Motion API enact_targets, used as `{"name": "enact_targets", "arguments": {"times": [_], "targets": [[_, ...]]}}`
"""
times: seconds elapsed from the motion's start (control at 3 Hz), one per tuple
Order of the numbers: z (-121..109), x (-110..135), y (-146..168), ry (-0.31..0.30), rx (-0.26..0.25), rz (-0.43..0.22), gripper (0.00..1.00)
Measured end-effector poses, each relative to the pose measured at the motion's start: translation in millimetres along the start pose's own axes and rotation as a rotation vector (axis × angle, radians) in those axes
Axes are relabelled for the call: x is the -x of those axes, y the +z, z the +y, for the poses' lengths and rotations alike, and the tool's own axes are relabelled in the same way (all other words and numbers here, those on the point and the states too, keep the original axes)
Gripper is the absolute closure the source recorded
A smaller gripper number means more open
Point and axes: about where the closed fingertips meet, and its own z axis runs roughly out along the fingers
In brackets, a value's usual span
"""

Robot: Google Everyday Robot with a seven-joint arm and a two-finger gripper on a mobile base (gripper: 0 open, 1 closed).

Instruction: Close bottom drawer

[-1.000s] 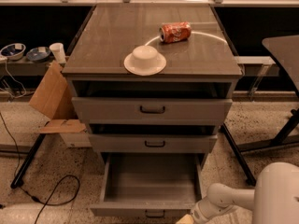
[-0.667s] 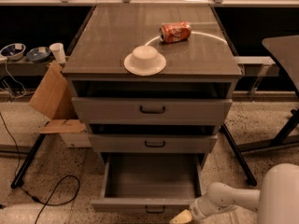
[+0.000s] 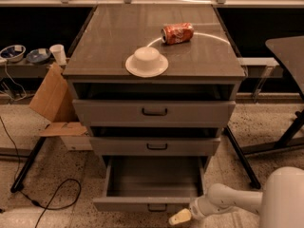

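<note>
The bottom drawer (image 3: 124, 204) stood pulled out. The claw (image 3: 180, 217) hung low by its front's right end, likely placed to push; wide or narrow, I couldn't tell.

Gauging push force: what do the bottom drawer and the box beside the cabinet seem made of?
Bottom drawer: likely painted sheet metal, matte grey, thin flat walls. Box: brown cardboard, creased flaps. Gripper sits near the drawer's front right corner.

From my remote station: the bottom drawer (image 3: 124, 204), lowest of three in the grey cabinet (image 3: 114, 37), stands pulled far out, a wide, shallow grey box with a flat front panel and a small black loop handle (image 3: 156, 207). My gripper (image 3: 180, 217) sits low, just beside the panel's right end.
</note>
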Motion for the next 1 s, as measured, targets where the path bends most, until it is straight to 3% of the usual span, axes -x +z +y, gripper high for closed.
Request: {"name": "enact_targets", "arguments": {"times": [0.33, 1.0], "targets": [[0, 4, 1, -0.001, -0.001, -0.009, 0.00], [3, 77, 24, -0.036, 0.001, -0.171, 0.00]]}}
